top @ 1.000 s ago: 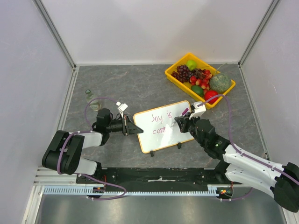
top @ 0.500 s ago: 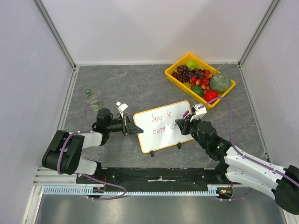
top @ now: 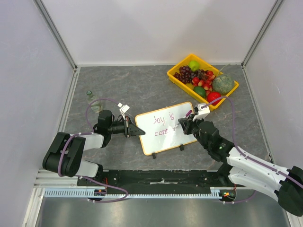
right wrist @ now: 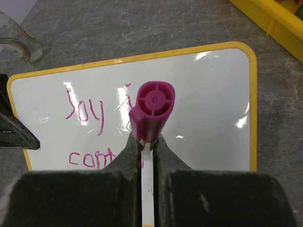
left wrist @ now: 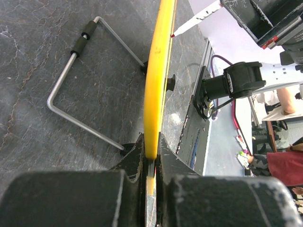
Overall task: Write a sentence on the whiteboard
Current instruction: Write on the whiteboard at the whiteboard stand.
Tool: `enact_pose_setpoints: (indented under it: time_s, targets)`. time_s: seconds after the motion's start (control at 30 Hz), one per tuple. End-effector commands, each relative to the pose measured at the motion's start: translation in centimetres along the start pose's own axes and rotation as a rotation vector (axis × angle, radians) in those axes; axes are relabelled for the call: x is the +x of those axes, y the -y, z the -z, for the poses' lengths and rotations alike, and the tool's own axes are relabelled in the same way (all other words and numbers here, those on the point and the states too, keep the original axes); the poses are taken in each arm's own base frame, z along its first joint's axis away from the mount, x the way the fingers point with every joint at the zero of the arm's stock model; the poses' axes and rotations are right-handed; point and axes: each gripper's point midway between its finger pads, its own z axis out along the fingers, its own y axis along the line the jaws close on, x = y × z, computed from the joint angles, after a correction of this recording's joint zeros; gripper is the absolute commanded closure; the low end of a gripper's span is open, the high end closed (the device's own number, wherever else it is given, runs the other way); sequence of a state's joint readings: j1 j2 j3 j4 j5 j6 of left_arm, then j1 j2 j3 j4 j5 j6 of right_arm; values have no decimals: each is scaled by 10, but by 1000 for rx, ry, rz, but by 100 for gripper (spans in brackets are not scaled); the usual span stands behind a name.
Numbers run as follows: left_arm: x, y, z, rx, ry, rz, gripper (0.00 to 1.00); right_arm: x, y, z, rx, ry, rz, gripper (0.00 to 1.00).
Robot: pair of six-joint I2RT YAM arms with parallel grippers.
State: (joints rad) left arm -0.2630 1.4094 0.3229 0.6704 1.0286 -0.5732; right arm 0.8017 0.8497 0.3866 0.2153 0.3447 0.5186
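Whiteboard (top: 164, 127) stands propped at a tilt near the middle of the grey table (top: 142, 90), between the two arms. We see the left gripper (top: 134, 131) clamped on the board's left edge. In the left wrist view its fingers (left wrist: 135, 156) pinch the yellow-tan frame with no gap showing. Behind the board, a bent wire stand (left wrist: 80, 43) rests on the table.

The right gripper (top: 183, 124) is squeezed tight on a magenta marker (right wrist: 152, 106), held over the board's right half with the cap end facing the wrist camera. From the left wrist view the tip sits at the board face; we cannot tell whether it touches.

The sentence (right wrist: 90, 113) is in pinkish-red strokes. The upper line reads "Joy is" from above. The lower line begins "cont", and anything beyond that is hidden by the marker and gripper.

A yellow fruit tray (top: 176, 80) lies at the back, right of centre, close to the board's upper right corner. A small glass bottle (top: 91, 99) stands at the far left.
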Motion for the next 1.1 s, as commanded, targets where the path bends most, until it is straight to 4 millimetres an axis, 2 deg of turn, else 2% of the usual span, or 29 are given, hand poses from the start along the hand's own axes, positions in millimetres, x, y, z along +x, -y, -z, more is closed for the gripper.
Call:
enact_pose_setpoints:
  time_s: [0.0,0.2,0.7,1.07]
  targets:
    - [-3,-11,-2,-49,15,5,98,-29,-3,-3,22,70,-7,100]
    - [-3,-11,-2,-49,15,5,98,-26,-2,-3,17,59,4,100]
    - [-3,-12,-2,-48,13,7,98,17,10,8,11,-49,23,100]
    - [-3,-12,-2,-51,14,8,98,34,10,13,-13,-96,16,100]
